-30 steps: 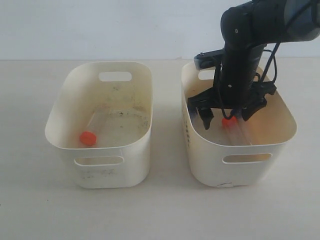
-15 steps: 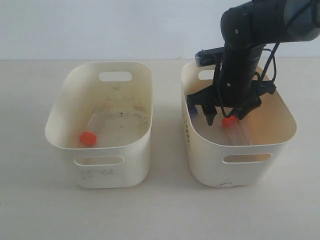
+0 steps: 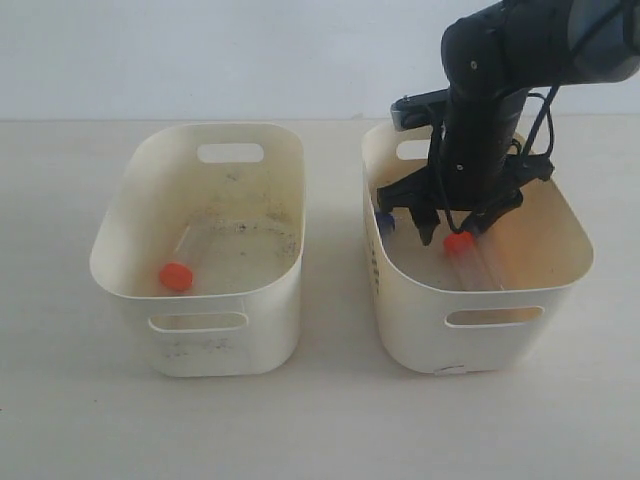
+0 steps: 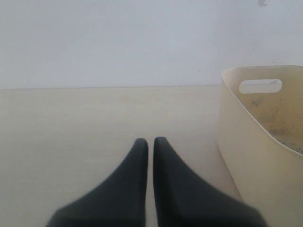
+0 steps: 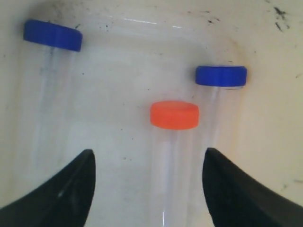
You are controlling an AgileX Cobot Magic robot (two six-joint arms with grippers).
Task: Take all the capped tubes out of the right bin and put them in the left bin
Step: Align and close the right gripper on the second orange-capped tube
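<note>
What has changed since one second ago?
The fingers of the right gripper narrowed around the clear orange-capped plastic tube in the cream-white plastic right bin, not yet gripping it. That bin, and the orange-capped tube in the cream-white left bin, stayed put.

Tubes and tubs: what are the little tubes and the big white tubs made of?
The tubes look like clear, glossy plastic: the tub floor shows through them. The orange cap and blue caps look like solid, duller plastic. The left tub and right tub look like smooth cream plastic, judging by rounded corners and moulded handle holes. Looks only, so I can't be sure.
</note>
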